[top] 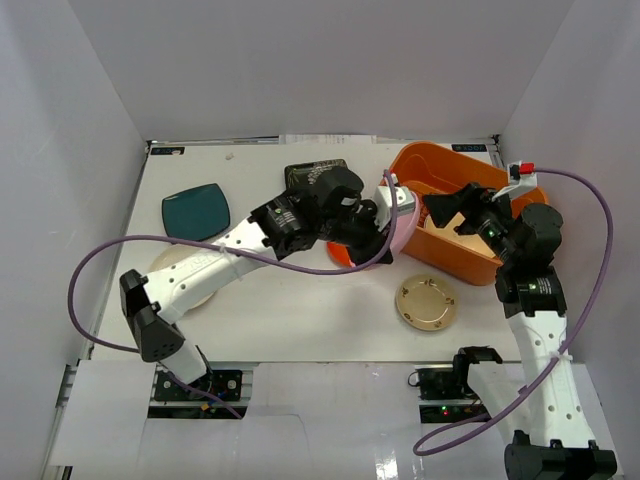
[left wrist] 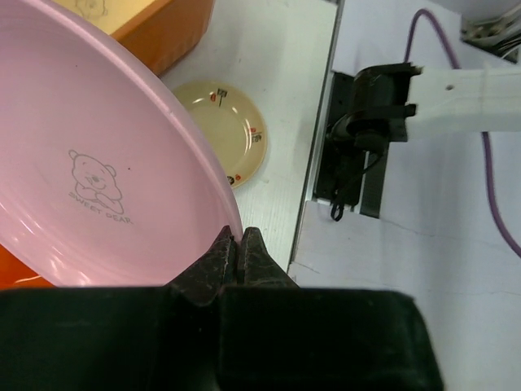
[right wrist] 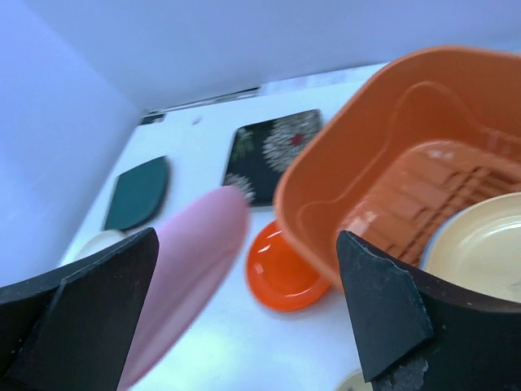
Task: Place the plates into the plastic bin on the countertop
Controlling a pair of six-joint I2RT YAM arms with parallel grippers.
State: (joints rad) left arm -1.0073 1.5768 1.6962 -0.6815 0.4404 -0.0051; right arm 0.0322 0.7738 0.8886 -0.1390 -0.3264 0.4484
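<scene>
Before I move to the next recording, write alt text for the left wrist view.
The left gripper is shut on the rim of a pink plate printed with a bear, which fills the left of the view. Beyond it are a corner of the orange bin and a tan-yellow plate lying on the white countertop.

Glossy smooth pink plate point(left wrist: 98, 122), shiny orange plastic bin point(right wrist: 350, 163), matt white countertop point(top: 300, 310), glazed tan-yellow plate point(left wrist: 220, 130)

I see the pink plate point(left wrist: 98, 122) tilted just left of the orange bin point(right wrist: 326, 187) at upper right, with a cream plate point(right wrist: 480, 244) lying inside.
</scene>
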